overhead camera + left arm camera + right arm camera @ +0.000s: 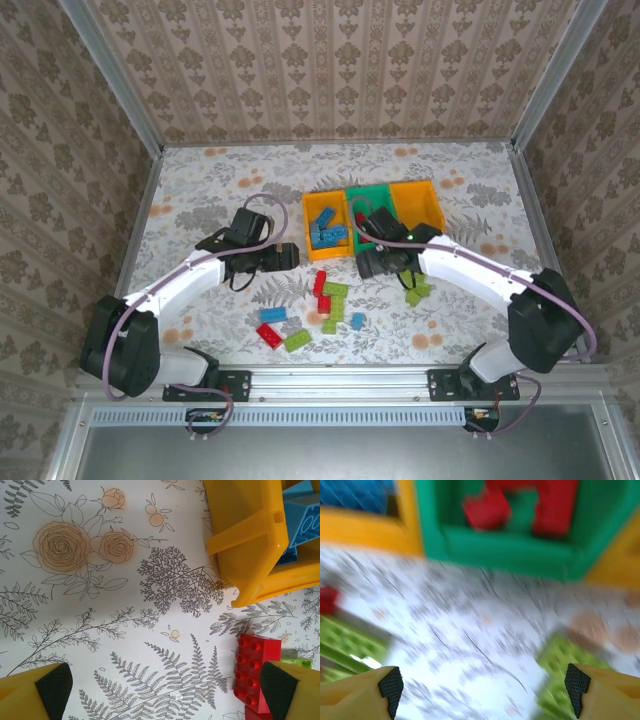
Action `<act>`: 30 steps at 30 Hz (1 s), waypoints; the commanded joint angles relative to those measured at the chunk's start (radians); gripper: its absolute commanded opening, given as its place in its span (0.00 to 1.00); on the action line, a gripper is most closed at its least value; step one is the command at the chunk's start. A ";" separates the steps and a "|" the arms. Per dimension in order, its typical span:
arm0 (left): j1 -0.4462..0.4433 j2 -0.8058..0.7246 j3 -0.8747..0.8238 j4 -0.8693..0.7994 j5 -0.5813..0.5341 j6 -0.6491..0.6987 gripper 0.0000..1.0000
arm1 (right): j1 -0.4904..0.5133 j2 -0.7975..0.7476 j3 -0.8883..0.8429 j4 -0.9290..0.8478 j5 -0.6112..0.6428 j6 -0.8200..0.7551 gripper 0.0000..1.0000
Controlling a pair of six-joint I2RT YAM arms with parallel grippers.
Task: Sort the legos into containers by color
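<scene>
1. The sorting looked partly done. The left orange-yellow plastic bin (pixel 310 225) held blue studded plastic bricks (pixel 328 232). The green plastic bin (pixel 372 195) beside it held red studded bricks (pixel 485 507). The right orange-yellow plastic bin (pixel 415 205) stood against the green one's other side.
2. Several loose bricks lay on the flowered table cover (pixel 220 180) near the arms. A mixed red, green and blue cluster sat in front of the left bin, and light green bricks (pixel 418 292) lay beside the right forearm.
3. The left gripper (pixel 166 686) was spread wide with nothing between its pads. It hung low over the cover, just outside the left bin's near corner. A red two-row brick (pixel 252 672) lay just beside one pad (pixel 280 687), not between the two.
4. The right gripper (pixel 482 690) was also spread wide and empty, facing the green bin's near wall. Light green bricks lay to either side below it. Its view was smeared, so finer detail could not be told.
5. The step in hand appeared to be choosing the next brick.
   - The left arm would need to shift sideways until the red brick sat between its pads, then lower and close squarely across it. It would then have to carry the brick past the yellow bin to the green one without crowding the right arm.
   - The right arm's nearest job seemed to be a light green brick, probably bound for the right bin.
</scene>
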 commanded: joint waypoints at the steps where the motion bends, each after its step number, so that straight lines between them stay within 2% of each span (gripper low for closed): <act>1: 0.006 -0.018 -0.008 0.031 0.015 -0.001 1.00 | -0.007 -0.124 -0.103 -0.087 0.043 -0.034 0.87; 4: 0.006 -0.020 -0.009 0.044 0.028 0.004 1.00 | -0.028 -0.159 -0.155 -0.130 0.046 0.008 0.87; 9: 0.006 -0.019 -0.014 0.050 0.037 0.006 1.00 | -0.072 -0.158 -0.188 -0.145 -0.002 0.048 0.80; 19: 0.006 -0.011 -0.014 0.058 0.048 0.004 1.00 | -0.070 -0.040 -0.178 -0.169 -0.039 0.068 0.69; 30: 0.006 0.014 -0.004 0.065 0.063 0.004 1.00 | -0.057 0.050 -0.164 -0.137 -0.024 0.065 0.61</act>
